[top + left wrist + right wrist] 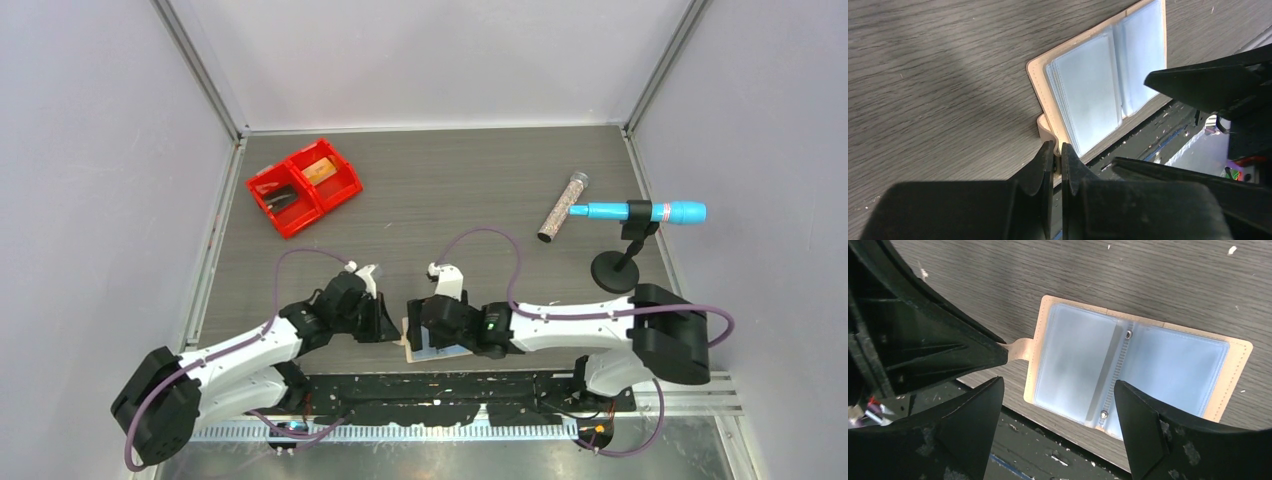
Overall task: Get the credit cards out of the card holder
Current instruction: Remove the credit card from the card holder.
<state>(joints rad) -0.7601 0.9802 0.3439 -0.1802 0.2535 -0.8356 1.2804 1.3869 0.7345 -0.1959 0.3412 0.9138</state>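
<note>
The card holder (pixel 1173 365) lies spread open, blue-grey sleeves up, at the very near edge of the table (pixel 450 180), between the two wrists. The left gripper (pixel 1058 156) has its fingers pressed together on the holder's little snap tab (pixel 1019 349), and that thin pinch is the only anchor. The right gripper (pixel 1058 385) hovers just above with its jaws spread wide, framing the tab-side half in its own view and touching nothing that I can see. No credit cards show plainly. The sleeves are cloudy, and I cannot tell whether the faint grey in the tab-side one is a card. The main risk, as I judge it, is the edge: the holder's long side runs almost flush with the table's lip, with the dark base plate (pixel 450 400) below, so a drag toward the arms could tip it over. A pull on a sleeve could also twist the holder about the tab, or slip the tab out of the pinch, since nothing else weighs it down. The two grippers sit very close, so a sideways reach by the right one risks knocking the left fingers. Room lies away from the arms: bare wood stretches ahead, with the red bin (pixel 304 186), the glitter tube (pixel 564 207) and the blue cylinder (pixel 640 212) on its black stand well apart at the far side.
</note>
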